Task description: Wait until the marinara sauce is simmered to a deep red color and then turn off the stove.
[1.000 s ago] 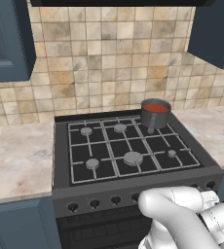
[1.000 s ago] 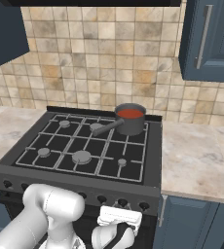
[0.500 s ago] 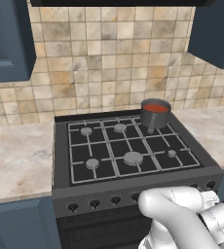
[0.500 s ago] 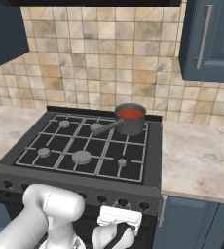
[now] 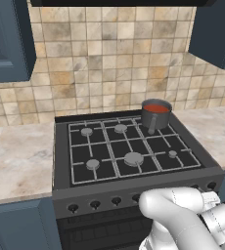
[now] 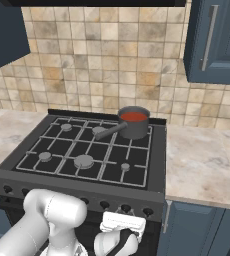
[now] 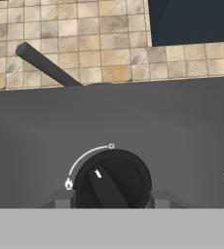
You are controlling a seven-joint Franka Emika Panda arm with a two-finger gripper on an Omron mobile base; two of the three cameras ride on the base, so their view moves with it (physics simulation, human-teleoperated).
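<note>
The marinara sauce [image 5: 156, 108] [image 6: 134, 116] is a red-orange surface in a small grey saucepan [image 5: 155, 119] [image 6: 135, 129] on the back right burner of the stove [image 5: 60, 161] [image 6: 156, 150]. My gripper [image 7: 111, 200] [image 6: 123, 216] is low at the stove's front panel, shut on a black knob [image 7: 111, 180]. A grey fingertip [image 7: 62, 200] sits on either side of the knob. The knob's white mark points up and left, between the flame sign and the small circle. The pan's dark handle [image 7: 46, 65] shows above the panel edge.
Marble counters [image 5: 16, 156] [image 6: 202, 160] flank the stove, with a tiled wall behind and blue cabinets [image 6: 214, 40] above. Other knobs [image 5: 95, 204] [image 6: 104, 204] line the front panel. A blue cabinet door [image 6: 197, 230] stands right of the oven.
</note>
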